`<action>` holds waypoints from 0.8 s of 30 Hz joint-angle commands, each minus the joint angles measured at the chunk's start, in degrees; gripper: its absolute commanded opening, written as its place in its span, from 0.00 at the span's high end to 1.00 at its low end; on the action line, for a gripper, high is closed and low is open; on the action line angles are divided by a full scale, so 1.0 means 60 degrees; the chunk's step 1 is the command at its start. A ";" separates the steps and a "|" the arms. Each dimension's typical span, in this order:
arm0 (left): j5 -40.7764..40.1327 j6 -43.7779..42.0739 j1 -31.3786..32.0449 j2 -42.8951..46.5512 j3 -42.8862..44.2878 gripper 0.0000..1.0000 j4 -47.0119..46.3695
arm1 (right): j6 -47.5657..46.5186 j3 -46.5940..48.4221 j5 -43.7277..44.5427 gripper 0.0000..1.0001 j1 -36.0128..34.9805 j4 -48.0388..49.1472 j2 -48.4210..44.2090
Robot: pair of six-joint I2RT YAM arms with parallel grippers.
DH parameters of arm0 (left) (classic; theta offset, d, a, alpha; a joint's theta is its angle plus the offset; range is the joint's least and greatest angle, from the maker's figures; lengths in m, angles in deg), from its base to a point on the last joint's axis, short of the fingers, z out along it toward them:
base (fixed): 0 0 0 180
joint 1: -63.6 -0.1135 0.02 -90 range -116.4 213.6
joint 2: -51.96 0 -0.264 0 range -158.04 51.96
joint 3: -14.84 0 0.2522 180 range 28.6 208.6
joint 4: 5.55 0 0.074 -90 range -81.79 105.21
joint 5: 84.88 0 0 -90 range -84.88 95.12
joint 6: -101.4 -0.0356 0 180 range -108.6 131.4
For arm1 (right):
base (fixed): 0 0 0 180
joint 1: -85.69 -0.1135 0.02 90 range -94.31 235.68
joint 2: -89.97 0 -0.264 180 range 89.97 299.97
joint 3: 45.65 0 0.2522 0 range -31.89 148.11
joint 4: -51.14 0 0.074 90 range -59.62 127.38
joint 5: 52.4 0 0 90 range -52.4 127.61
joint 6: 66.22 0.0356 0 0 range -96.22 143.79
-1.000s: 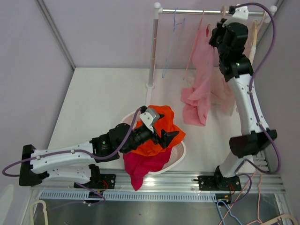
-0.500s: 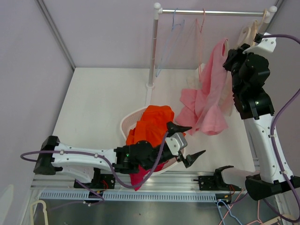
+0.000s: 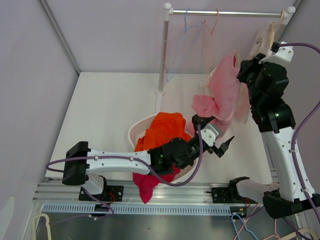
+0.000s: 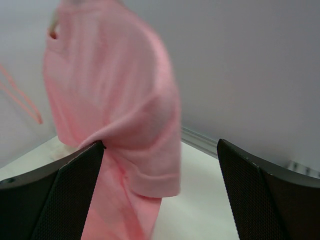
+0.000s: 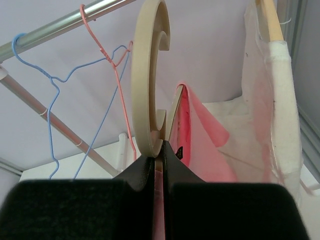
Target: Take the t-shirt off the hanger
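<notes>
A pink t-shirt hangs on a cream wooden hanger that is off the rail. My right gripper is shut on the hanger's neck, just under its hook, and holds it up at the right of the rack. The shirt's hem trails down to the table. My left gripper is open, reaching right just below the shirt. In the left wrist view the shirt's sleeve hangs ahead, between the open fingers, not touching them.
A metal rail on a white post holds a blue wire hanger and a pink wire hanger. A cream garment hangs at the right. A white basket holds orange and red clothes.
My left arm has swung from the basket rightward and up, toward the pink shirt. My right gripper has carried the hanger and shirt toward the front of the rack.
</notes>
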 commanded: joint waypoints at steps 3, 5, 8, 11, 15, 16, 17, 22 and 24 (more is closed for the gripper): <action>-0.1394 -0.0596 -0.0158 -0.0060 0.0444 0.00 -0.1039 | 0.0153 0.0503 -0.0154 1.00 -0.0078 0.0320 -0.0269; -0.1426 -0.0654 -0.0158 0.0173 -0.0008 0.01 -0.1333 | 0.0139 0.0518 -0.0154 1.00 -0.0092 0.0320 -0.0240; -0.1704 -0.0597 -0.0144 0.0335 -0.0259 0.01 -0.1919 | 0.0109 0.0518 -0.0198 1.00 -0.0078 0.0408 -0.0167; -0.1544 -0.0581 -0.0158 0.0365 -0.0466 0.00 -0.1921 | 0.0080 0.0708 -0.0198 1.00 -0.0092 0.0306 -0.0036; -0.0681 -0.0480 -0.0217 -0.0073 0.0236 0.98 -0.0809 | 0.0124 0.0796 -0.0329 1.00 -0.0093 0.0320 0.0023; -0.0476 -0.0392 -0.0231 -0.0118 0.0426 0.99 -0.0604 | 0.0124 0.0811 -0.0359 1.00 -0.0093 0.0306 0.0052; 0.0091 -0.0261 -0.0246 -0.0133 0.0486 0.99 -0.0268 | 0.0109 0.0855 -0.0344 1.00 -0.0093 0.0291 0.0067; 0.2903 0.0091 -0.0261 0.0711 0.0168 0.99 0.0409 | -0.0052 0.2152 -0.0213 1.00 -0.0078 -0.0789 0.1015; 0.4706 0.0151 -0.0188 0.1358 -0.0635 0.99 -0.0013 | -0.0081 0.3149 -0.0300 1.00 -0.0078 -0.2117 0.1719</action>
